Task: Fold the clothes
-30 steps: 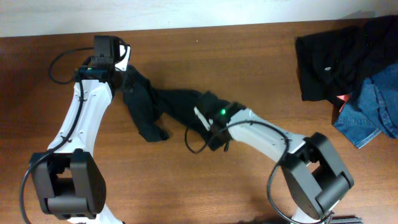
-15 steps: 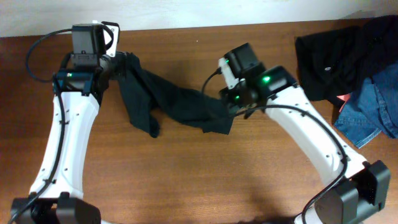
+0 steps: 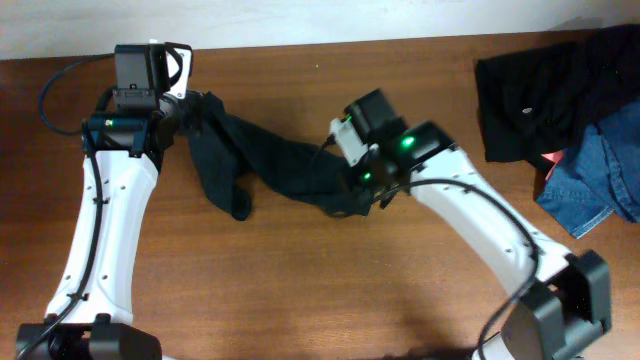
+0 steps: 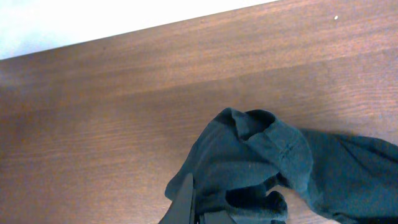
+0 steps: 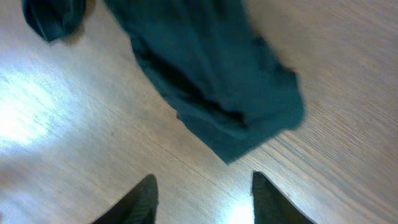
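Seen from above, the table (image 3: 300, 300) is brown wood with a visible grain. A strip of pale wall (image 3: 350, 20) runs along its far edge. In the far right corner lies a heap of dark clothes (image 3: 530, 95), with blue jeans (image 3: 600, 175) beside it (a scrap of red shows between the two). The black T-shirt (image 3: 270, 165) is strung out as a rumpled band across the middle-left of the table. One end is drawn up to the left claw (image 3: 188, 108), a loose flap trails toward the near side, and the other end lies by the right claw (image 3: 355, 192). This view does not show how far either claw is open, since the wrists cover them.

The left wrist view shows the same wood running back to the pale wall at the top. The left claw's dark fingers (image 4: 185, 202) sit at the bottom edge, pressed together, with a bunched fold of the shirt gathered at them. It has hold of the shirt. The rest of the fabric spreads away to the right over the table.

The right wrist view is somewhat blurred, and light glares off the wood. The right claw's two fingertips (image 5: 144, 200) stand well apart, with only bare table between them (nothing is gripped). The crumpled end of the shirt lies flat on the wood just beyond the tips, clear of both.
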Controlling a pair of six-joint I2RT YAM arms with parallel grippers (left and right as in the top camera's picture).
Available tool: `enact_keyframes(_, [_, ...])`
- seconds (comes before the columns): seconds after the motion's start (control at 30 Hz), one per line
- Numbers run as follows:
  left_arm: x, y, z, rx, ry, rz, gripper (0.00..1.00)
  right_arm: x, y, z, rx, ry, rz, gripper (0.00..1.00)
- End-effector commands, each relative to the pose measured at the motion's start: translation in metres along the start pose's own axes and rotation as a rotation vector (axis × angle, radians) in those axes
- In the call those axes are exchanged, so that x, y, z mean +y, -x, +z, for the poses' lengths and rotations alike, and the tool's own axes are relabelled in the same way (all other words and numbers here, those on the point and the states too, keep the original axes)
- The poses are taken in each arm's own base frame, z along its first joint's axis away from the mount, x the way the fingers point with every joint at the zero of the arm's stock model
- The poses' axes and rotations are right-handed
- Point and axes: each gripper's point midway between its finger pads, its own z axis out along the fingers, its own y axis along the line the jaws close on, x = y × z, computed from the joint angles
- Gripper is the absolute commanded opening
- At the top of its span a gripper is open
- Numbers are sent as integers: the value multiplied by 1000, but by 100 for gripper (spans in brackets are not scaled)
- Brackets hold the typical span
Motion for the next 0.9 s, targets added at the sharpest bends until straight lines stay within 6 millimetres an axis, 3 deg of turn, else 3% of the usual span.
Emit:
enact_keyframes(0.0, [1,9,-11,-30,-7,-12,1,-2,-21,36,68,-14,-17,50])
enact_keyframes(0.1, [1,9,-11,-31,-6,-12,1,-4,-25,58,61,-13,-70,52])
enact_keyframes(0.23, [1,8,-11,-29,-6,-12,1,-9,-28,71,57,-21,-148,52])
enact_keyframes(0.53, [1,7,-11,-25,-7,-11,1,-18,-7,73,-21,-79,-272,52])
enact_keyframes(0.77, [0,7,-11,-22,-7,-11,1,-19,-9,83,-2,-77,-332,51])
enact_keyframes(0.87, [0,6,-10,-22,-7,-11,1,-19,-10,83,0,-76,-330,43])
